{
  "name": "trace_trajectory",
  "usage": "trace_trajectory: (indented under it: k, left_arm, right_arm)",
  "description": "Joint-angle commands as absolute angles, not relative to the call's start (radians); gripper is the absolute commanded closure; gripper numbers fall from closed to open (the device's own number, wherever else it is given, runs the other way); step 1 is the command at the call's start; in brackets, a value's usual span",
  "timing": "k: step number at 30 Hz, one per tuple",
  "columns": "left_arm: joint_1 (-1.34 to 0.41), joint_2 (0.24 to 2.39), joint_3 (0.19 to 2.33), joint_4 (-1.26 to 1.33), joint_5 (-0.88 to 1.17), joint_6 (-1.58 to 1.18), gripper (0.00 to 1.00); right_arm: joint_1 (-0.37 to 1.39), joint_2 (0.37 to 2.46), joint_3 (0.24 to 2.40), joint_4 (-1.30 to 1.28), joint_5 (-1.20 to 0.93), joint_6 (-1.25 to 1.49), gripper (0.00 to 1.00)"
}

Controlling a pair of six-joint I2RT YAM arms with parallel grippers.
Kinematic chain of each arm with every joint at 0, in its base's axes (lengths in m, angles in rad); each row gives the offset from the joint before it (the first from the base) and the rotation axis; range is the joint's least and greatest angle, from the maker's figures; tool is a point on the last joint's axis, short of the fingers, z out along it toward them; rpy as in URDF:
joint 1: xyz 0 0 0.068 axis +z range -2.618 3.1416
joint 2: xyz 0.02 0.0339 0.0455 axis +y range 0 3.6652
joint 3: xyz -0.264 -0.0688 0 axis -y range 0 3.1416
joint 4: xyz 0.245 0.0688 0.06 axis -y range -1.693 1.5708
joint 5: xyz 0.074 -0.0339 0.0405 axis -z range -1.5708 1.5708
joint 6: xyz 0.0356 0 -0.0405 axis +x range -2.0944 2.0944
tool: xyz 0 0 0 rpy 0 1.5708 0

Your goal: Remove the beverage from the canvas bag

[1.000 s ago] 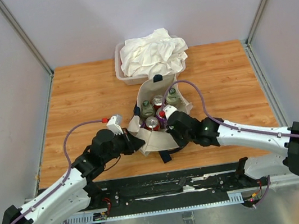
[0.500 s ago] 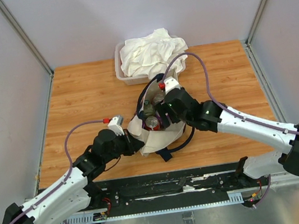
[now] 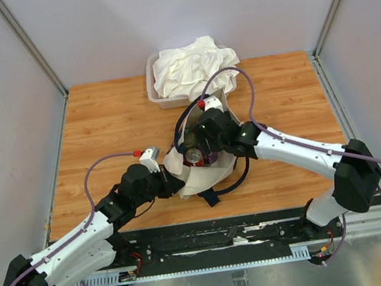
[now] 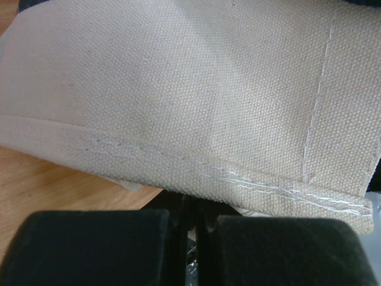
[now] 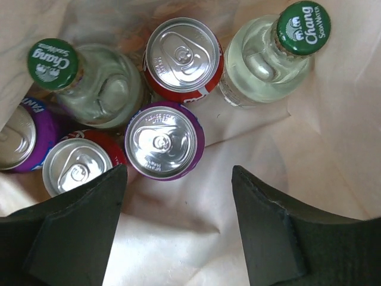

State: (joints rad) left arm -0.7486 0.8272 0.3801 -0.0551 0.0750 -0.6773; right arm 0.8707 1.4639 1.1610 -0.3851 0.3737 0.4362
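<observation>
Six drinks (image 5: 183, 56) are visible. The canvas bag (image 3: 195, 180) rim is held clamped by the left pincer (image 4: 191, 217); the right pincer (image 5: 178, 179) (jaws apart) should be centred on the purple can (image 5: 165, 141) at twelve o'clock.

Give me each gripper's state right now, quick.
Left gripper: closed, pinching the hem of the beige canvas bag.
Right gripper: open, holding nothing, above the central purple aluminium can inside the bag.
</observation>
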Motion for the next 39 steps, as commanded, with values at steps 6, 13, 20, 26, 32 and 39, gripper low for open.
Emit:
trace_trajectory:
  k: [6,13,20,26,32,39]
  left_arm:
    - [-0.747,0.846,0.342,-0.204,0.071,-0.652,1.0]
    - [-0.748,0.84,0.343,-0.212,0.071,-0.652,1.0]
    - [-0.748,0.842,0.339,-0.205,0.084,-0.65,0.99]
    - [-0.748,0.84,0.334,-0.206,0.079,-0.652,0.99]
    - [-0.747,0.842,0.336,-0.204,0.078,-0.645,1.0]
    - [-0.748,0.846,0.335,-0.202,0.076,-0.641,1.0]
  right_arm:
    - [0.836,1.535,1.188,-0.325,0.324,0.487,0.29]
    - [0.836,1.563,1.194,-0.301,0.301,0.498,0.26]
    - [0.834,1.592,1.17,-0.286,0.363,0.518,0.27]
    - [0.818,1.613,1.152,-0.253,0.36,0.519,0.28]
    - [0.814,1.671,1.174,-0.266,0.328,0.519,0.28]
    - [0.809,1.706,1.163,-0.29,0.319,0.535,0.29]
